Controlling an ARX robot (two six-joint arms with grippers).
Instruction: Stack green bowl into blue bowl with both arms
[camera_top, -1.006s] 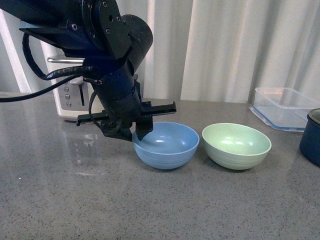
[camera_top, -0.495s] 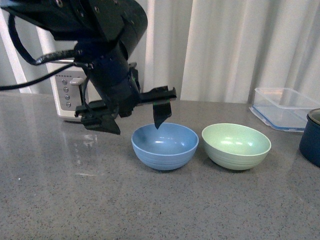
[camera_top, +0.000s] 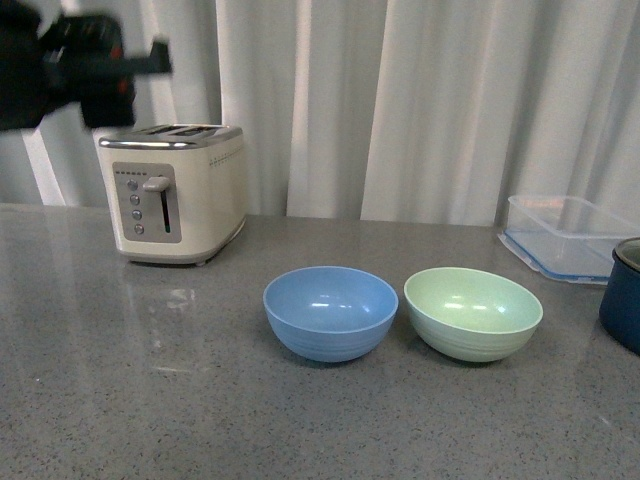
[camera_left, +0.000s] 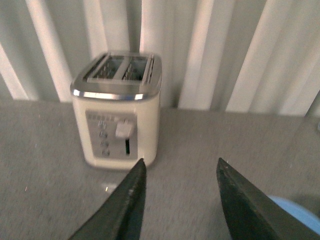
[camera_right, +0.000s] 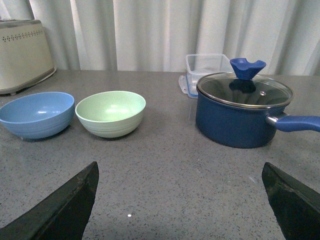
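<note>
The blue bowl (camera_top: 331, 312) sits empty on the grey counter, with the green bowl (camera_top: 473, 313) just to its right, apart from it. Both also show in the right wrist view: the blue bowl (camera_right: 36, 114) and the green bowl (camera_right: 110, 113). My left arm (camera_top: 70, 70) is raised at the top left, blurred, above the toaster. My left gripper (camera_left: 180, 167) is open and empty, high over the counter near the toaster; an edge of the blue bowl (camera_left: 300, 216) peeks past one finger. My right gripper (camera_right: 180, 167) is open wide and empty, low over the counter, well short of the bowls.
A cream toaster (camera_top: 177, 190) stands at the back left. A clear blue-rimmed container (camera_top: 565, 226) sits at the back right. A dark navy pot (camera_right: 242, 109) with a glass lid stands right of the green bowl, its handle (camera_right: 299, 123) sticking out.
My left arm has lifted from the blue bowl's left rim and swung up and to the left, out to the frame's top left corner. The bowls have not moved.
</note>
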